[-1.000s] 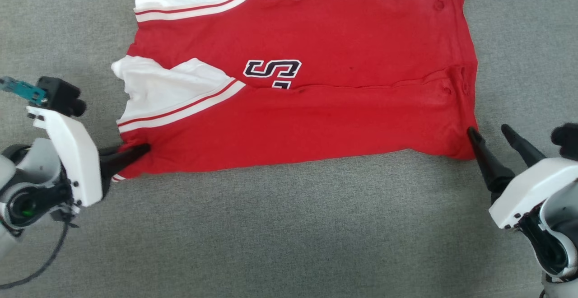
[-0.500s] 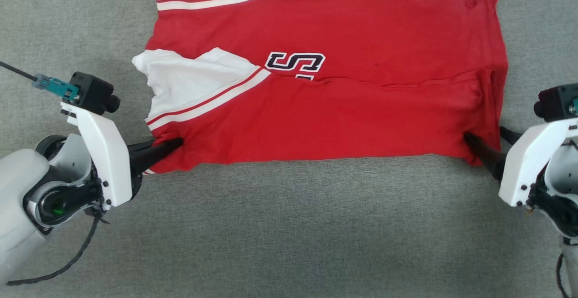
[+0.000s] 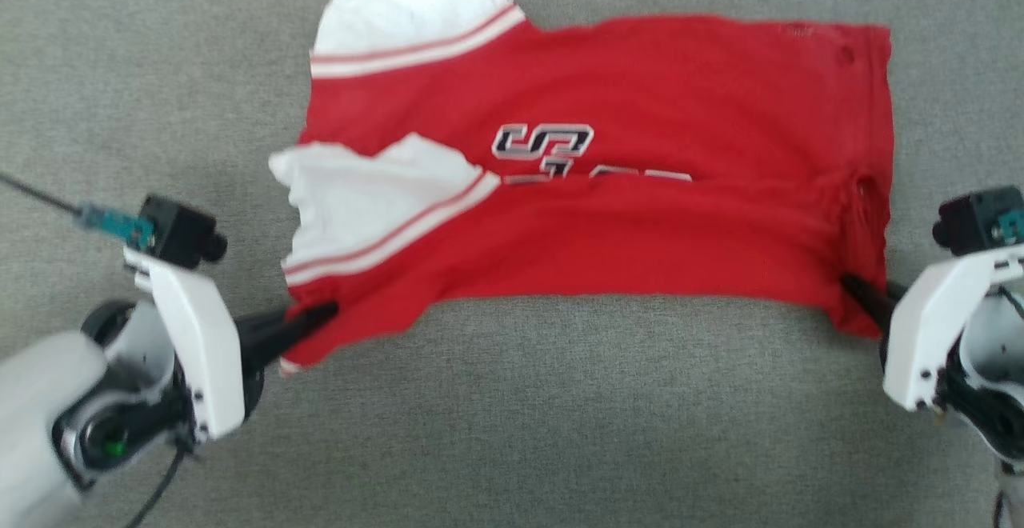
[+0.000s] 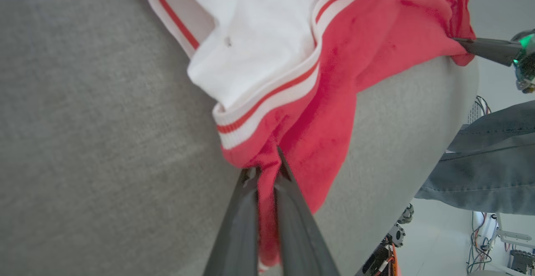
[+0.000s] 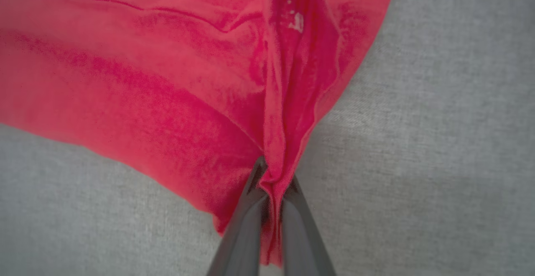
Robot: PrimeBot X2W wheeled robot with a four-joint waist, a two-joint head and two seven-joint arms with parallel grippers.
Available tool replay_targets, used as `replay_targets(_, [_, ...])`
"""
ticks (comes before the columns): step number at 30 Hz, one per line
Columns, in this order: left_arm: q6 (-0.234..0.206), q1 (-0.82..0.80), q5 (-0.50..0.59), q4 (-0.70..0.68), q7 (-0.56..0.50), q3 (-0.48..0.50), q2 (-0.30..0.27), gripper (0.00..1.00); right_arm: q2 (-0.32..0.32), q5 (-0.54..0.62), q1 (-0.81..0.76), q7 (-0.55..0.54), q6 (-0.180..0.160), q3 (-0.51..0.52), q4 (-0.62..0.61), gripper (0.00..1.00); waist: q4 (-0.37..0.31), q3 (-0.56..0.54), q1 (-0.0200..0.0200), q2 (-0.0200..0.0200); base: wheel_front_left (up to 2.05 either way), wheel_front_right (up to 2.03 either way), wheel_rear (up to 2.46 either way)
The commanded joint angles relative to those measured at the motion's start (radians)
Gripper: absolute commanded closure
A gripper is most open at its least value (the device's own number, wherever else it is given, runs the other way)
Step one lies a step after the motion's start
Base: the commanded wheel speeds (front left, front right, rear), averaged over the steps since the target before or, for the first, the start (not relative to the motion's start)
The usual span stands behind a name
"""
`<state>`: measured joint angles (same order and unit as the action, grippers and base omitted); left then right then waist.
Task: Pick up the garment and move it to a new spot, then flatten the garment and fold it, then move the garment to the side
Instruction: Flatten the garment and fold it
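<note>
Moved since earlier: the right gripper (image 3: 852, 286), whose 2 fingers stood apart beside the garment (image 3: 624, 216) 1 second ago, has come together on its near right corner. The near edge, which lay flat before, is now raised at both ends. The head camera has shifted too.
Left side: the left gripper (image 3: 324, 316) is clamped on the near left corner, just below the striped sleeve trim. In the left wrist view, red cloth is bunched between the 2 dark fingers and a flap hangs down past them.
Right side: the right wrist view shows the fingers pressed together on a pleat of red hem, with cloth trailing down between them.
Garment position: it is spread across the grey cloth surface (image 3: 560, 416) between the 2 grippers, sleeves toward the robot's left and hem toward its right. The far part lies flat. The near part is folded over it and hides most of the print (image 3: 544, 142), leaving 1 letter and the top of a lower row showing.
Sleeves: 1 white sleeve (image 3: 416, 12) lies at the far left corner and the other white sleeve (image 3: 360, 192) is crumpled on the near layer.
Near edge: it sags toward the middle between the 2 held corners.
Picture quality: the head view is slightly blurred.
Beyond the surface: a person's trouser leg (image 4: 489, 163) shows at the right of the left wrist view.
</note>
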<state>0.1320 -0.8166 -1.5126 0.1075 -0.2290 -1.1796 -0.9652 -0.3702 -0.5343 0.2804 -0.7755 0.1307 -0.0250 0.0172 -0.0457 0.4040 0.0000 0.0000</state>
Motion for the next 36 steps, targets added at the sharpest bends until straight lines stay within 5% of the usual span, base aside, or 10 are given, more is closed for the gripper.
replay_targets(1, [-0.003, 0.032, 0.0, -0.025, 0.022, -0.011, -0.019, 1.0, -0.015, -0.007, -0.035, -0.013, 0.0, -0.005, -0.013, 1.0, 0.004, -0.014, 0.0, 0.0, 0.0, 0.0, 0.0])
replay_targets(13, [-0.003, 0.179, 0.022, -0.196, 0.131, -0.062, -0.117, 1.0, -0.076, -0.034, -0.201, -0.067, 0.0, 0.057, -0.122, 1.0, 0.021, -0.047, 0.0, 0.0, 0.0, 0.0, 0.0])
replay_targets(14, [-0.003, 0.182, 0.023, -0.198, 0.144, -0.062, -0.116, 0.98, -0.076, -0.028, -0.207, -0.058, 0.0, 0.063, -0.129, 0.86, 0.022, -0.048, 0.0, 0.0, 0.0, 0.0, 0.0])
replay_targets(15, [-0.003, 0.185, 0.025, -0.194, 0.157, -0.061, -0.113, 0.81, -0.074, -0.021, -0.21, -0.046, 0.0, 0.071, -0.133, 0.64, 0.023, -0.049, 0.0, 0.0, 0.0, 0.0, 0.0])
replay_targets(16, [-0.003, 0.187, 0.027, -0.188, 0.17, -0.06, -0.109, 0.51, -0.071, -0.013, -0.213, -0.032, 0.0, 0.078, -0.136, 0.0, 0.024, -0.052, 0.0, 0.0, 0.0, 0.0, 0.0])
replay_targets(17, [-0.003, 0.187, 0.027, -0.188, 0.17, -0.06, -0.109, 0.51, -0.071, -0.013, -0.213, -0.032, 0.0, 0.078, -0.136, 0.0, 0.024, -0.052, 0.0, 0.0, 0.0, 0.0, 0.0])
replay_targets(18, [-0.003, 0.184, 0.033, -0.182, 0.185, -0.058, -0.105, 0.07, -0.065, -0.008, -0.215, -0.013, 0.0, 0.086, -0.141, 0.0, 0.024, -0.052, 0.0, 0.0, 0.0, 0.0, 0.0])
replay_targets(19, [-0.003, 0.183, 0.031, -0.173, 0.197, -0.055, -0.101, 0.0, -0.056, -0.003, -0.219, 0.005, 0.0, 0.094, -0.143, 0.0, 0.024, -0.053, 0.0, 0.0, 0.0, 0.0, 0.0])
replay_targets(30, [-0.003, 0.096, 0.033, -0.07, 0.35, 0.04, -0.147, 0.0, 0.045, 0.156, -0.229, 0.356, 0.0, 0.119, -0.232, 0.0, -0.032, -0.042, 0.0, 0.0, 0.0, 0.0, 0.0])
replay_targets(36, [-0.003, -0.033, 0.049, 0.109, 0.391, 0.115, -0.092, 0.0, 0.138, 0.235, -0.189, 0.61, 0.0, 0.064, -0.24, 0.0, -0.103, -0.002, 0.0, 0.0, 0.0, 0.0, 0.0])
